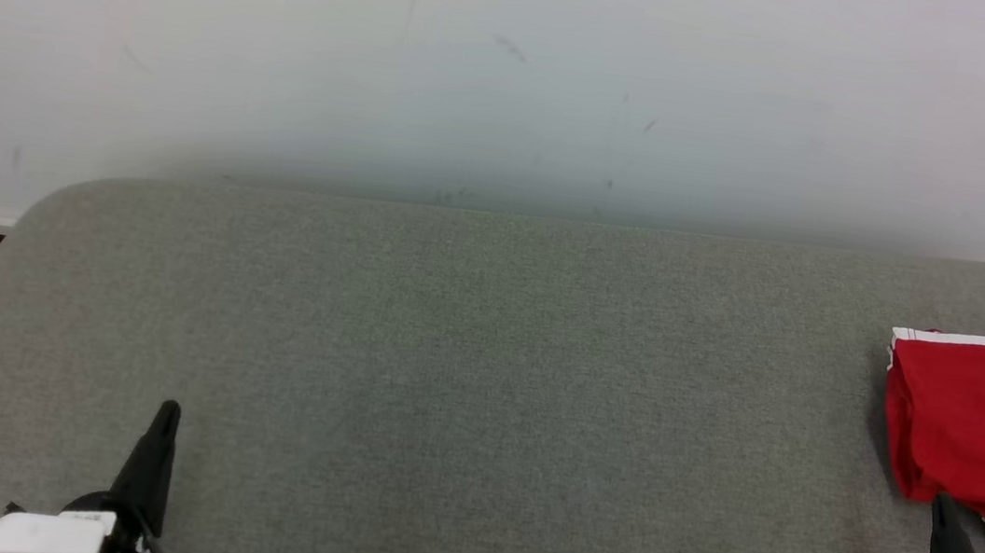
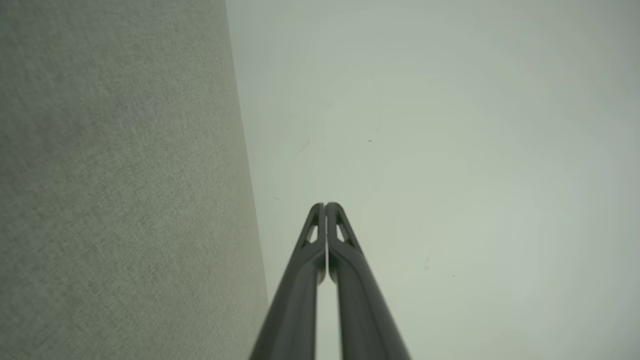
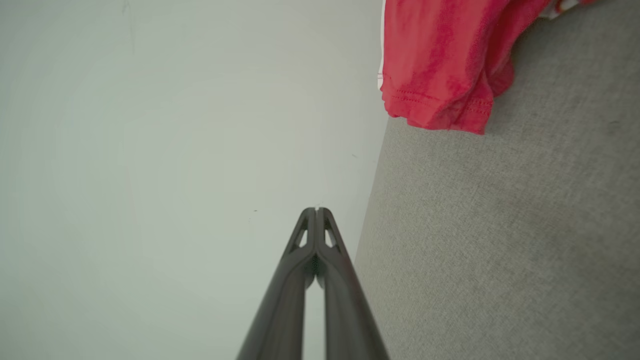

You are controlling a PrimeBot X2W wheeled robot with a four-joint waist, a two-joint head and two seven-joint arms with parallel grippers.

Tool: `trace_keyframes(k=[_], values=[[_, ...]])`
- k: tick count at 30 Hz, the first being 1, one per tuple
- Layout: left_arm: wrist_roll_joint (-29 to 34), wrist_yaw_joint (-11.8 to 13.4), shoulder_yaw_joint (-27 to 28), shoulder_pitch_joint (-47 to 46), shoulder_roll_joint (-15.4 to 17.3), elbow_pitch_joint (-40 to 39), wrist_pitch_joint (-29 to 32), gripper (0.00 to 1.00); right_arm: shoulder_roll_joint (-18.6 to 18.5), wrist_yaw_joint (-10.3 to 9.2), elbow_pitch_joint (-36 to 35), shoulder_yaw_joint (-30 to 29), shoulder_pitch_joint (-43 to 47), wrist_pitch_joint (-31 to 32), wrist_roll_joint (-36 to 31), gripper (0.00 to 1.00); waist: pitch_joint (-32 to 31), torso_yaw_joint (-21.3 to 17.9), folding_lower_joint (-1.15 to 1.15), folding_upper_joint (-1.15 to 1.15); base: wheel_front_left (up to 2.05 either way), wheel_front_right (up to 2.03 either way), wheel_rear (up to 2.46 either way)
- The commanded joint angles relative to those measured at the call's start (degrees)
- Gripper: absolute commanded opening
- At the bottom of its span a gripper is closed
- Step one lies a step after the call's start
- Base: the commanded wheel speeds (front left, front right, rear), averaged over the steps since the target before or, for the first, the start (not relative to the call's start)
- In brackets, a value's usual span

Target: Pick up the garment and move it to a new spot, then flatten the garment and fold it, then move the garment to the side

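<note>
Jaws of both grippers are closed on nothing, with the finger pairs pressed together.

**Head view.**
- Left gripper (image 1: pixel 169 411): lower left, over the grey fabric-covered surface (image 1: pixel 442 383), well apart from the cloth.
- Right gripper (image 1: pixel 940 502): lower right, its tip at the near corner of the red garment (image 1: pixel 982 421).
- Garment: red with a white stripe, lying at the right edge of the surface in a compact, layered shape.
- Wall (image 1: pixel 482 59): pale, behind the surface.

**Left wrist view.**
- Left gripper (image 2: pixel 325 205): fingers meet at the tip.
- Surroundings: grey surface (image 2: pixel 115 175) on one side, wall (image 2: pixel 450 150) on the other.

**Right wrist view.**
- Right gripper (image 3: pixel 317 210): fingers closed, apart from the garment (image 3: pixel 440 55).
- Garment: two stitched hems lie stacked on the surface (image 3: pixel 500 240).

**Progress, as a judgement.** The stacked hems and straight striped edge suggest the fold is done and the garment already set aside. You should check this, because the near corner looks rumpled. An untouched heap at the start would look much the same.

**Hidden or unclear.**
- The garment's right part is cut off by the frame in the head view.
- You cannot tell its type, its full outline or how many folds it has.
- The head view alone does not show whether the right fingertip touches the cloth.
</note>
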Motion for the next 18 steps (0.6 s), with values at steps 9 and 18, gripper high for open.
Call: trace_keyframes(k=[9,18], values=[[0.6,-0.3,0.3,-0.5,0.0,0.0,0.2,0.00,-0.3,-0.12,-0.2,0.0,-0.7,0.2,0.1,0.00,0.0,0.0,0.00,0.00,0.00,0.00,0.00],[0.7,-0.3,0.4,-0.5,0.0,0.1,0.3,0.00,-0.3,-0.12,-0.2,0.0,-0.7,0.2,0.1,0.00,0.0,0.0,0.00,0.00,0.00,0.00,0.00]])
